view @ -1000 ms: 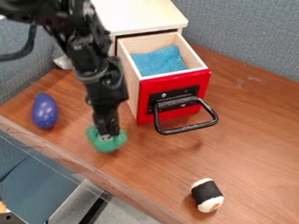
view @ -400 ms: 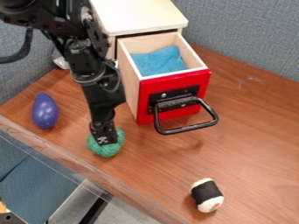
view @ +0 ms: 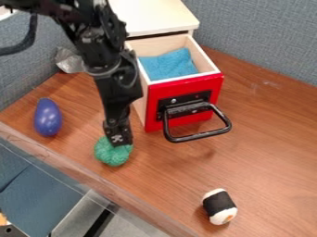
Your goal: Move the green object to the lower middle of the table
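My gripper (view: 118, 141) hangs down left of the red-fronted drawer, its tip over the upper part of the green object (view: 112, 153) and hiding some of it. The green object is round with a bumpy surface and rests on the brown wooden table (view: 266, 152), near the table's left front edge. Whether it touches the gripper I cannot tell.
An open drawer (view: 186, 99) with a red front, black handle and blue cloth (view: 169, 65) stands at the upper middle. A purple egg-shaped object (view: 47, 117) lies at the left, a black-and-white roll (view: 219, 207) at the lower right. A transparent rim runs along the front edge.
The gripper has shifted slightly, most recently up and to the right. More of the green object shows than a second ago, and it sits about where it was.
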Robot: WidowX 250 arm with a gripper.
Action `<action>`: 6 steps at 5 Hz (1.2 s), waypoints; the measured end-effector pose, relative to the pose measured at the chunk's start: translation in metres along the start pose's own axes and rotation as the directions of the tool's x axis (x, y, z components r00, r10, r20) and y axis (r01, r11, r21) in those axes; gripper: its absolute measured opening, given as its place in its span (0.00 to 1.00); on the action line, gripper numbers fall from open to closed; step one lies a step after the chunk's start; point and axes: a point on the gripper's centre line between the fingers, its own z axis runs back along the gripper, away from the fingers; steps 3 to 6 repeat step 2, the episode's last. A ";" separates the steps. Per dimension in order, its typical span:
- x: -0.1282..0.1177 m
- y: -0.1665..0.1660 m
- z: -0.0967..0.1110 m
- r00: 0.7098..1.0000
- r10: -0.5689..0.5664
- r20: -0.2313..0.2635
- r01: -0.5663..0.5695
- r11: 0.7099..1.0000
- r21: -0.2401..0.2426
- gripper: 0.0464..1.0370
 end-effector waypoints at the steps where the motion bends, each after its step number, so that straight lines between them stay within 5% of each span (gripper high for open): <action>1: 0.009 0.004 0.011 1.000 0.012 0.022 -0.012 1.000 0.001 0.96; 6: 0.018 0.007 0.022 1.000 0.029 -0.005 -0.029 0.999 -0.017 0.96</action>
